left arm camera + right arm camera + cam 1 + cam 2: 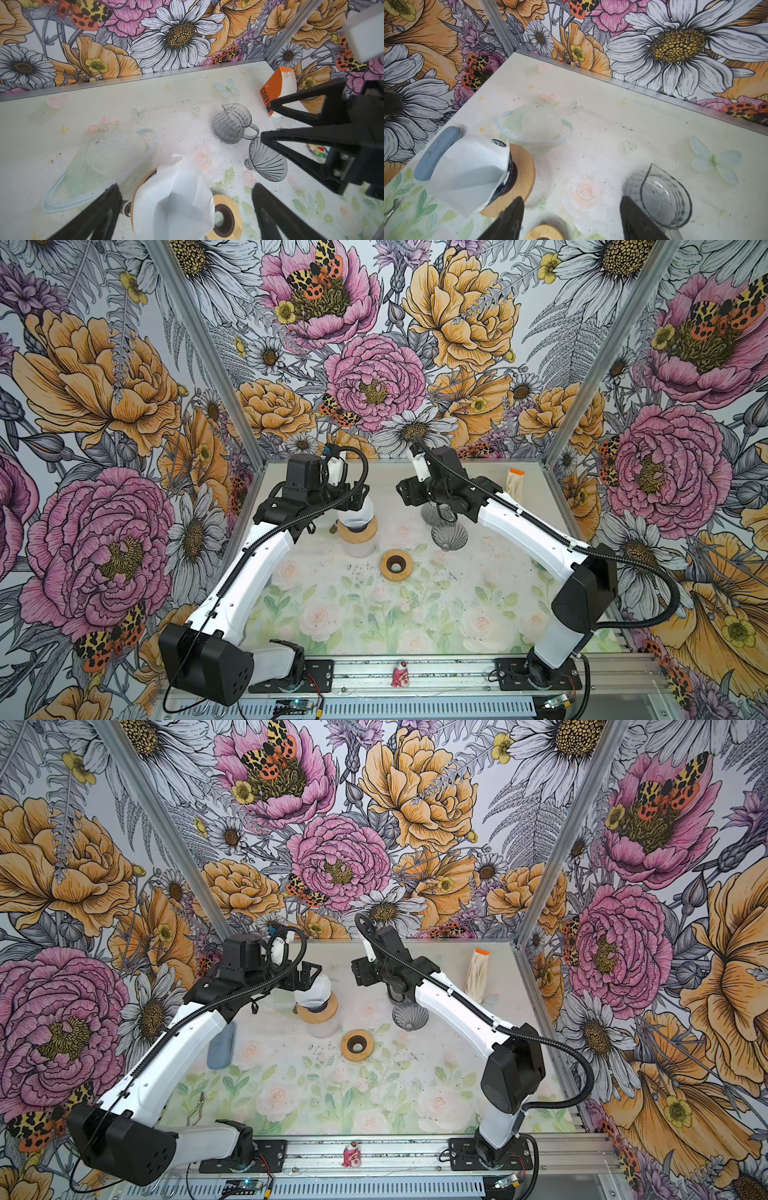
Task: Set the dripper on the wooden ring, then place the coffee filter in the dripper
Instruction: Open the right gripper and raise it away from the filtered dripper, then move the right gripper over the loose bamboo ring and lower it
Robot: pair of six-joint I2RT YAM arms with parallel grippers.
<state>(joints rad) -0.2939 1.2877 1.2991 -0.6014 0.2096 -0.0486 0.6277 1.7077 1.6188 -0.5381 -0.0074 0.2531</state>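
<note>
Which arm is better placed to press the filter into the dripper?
Left. The left hand, open, hangs just above the filter, sitting crooked in the dripper. The right hand is apart, near the glass jug.

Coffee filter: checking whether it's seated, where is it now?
In both top views the coffee filter stands in the wooden-collared dripper, left of centre, just under the open left gripper; a loose wooden ring lies nearer the front.

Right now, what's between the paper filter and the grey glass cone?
Nothing, just bare mat between filter and cone, seen in the left wrist view. The wooden ring sits off that line.
</note>
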